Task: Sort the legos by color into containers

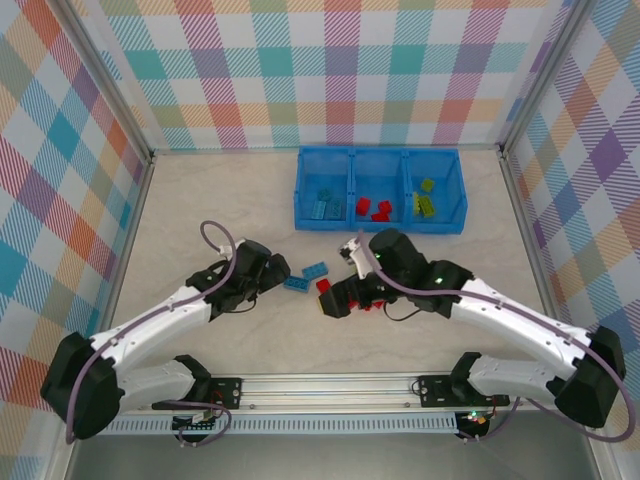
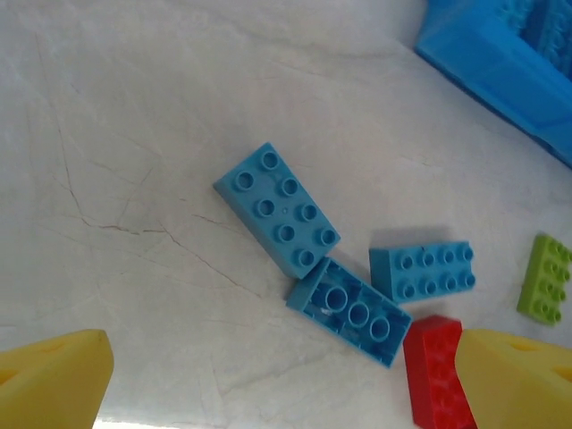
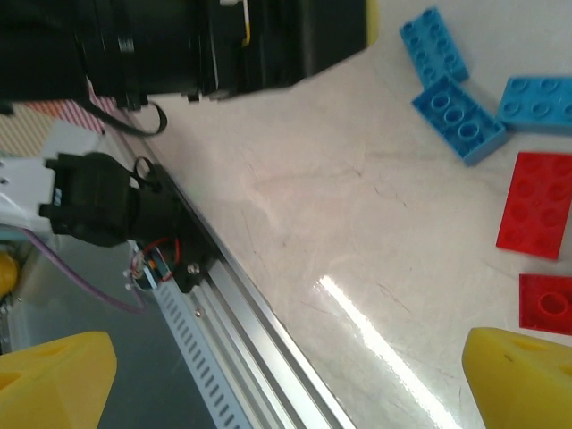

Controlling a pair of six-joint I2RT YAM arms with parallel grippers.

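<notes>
Loose legos (image 1: 305, 276) on table (image 1: 200, 220) centre, between both arms. Three blue bricks (image 2: 279, 210) clustered, one upside down; red brick (image 2: 436, 371) just beside them, lime brick (image 2: 545, 279) near.

Blue tray (image 1: 380, 224) far side: blue pieces (image 1: 323, 206) left compartment, red pieces (image 1: 372, 209) middle, lime pieces (image 1: 425, 198) right.

Left gripper (image 2: 286, 382) released, fingers wide, over blue cluster. Right gripper (image 3: 286, 380) also spread, empty

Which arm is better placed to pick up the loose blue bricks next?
Probably left: the left hand, open, hangs over the three blue bricks, which lie below and beyond its fingers. The right hand, also open, sits nearer the red bricks.
</notes>
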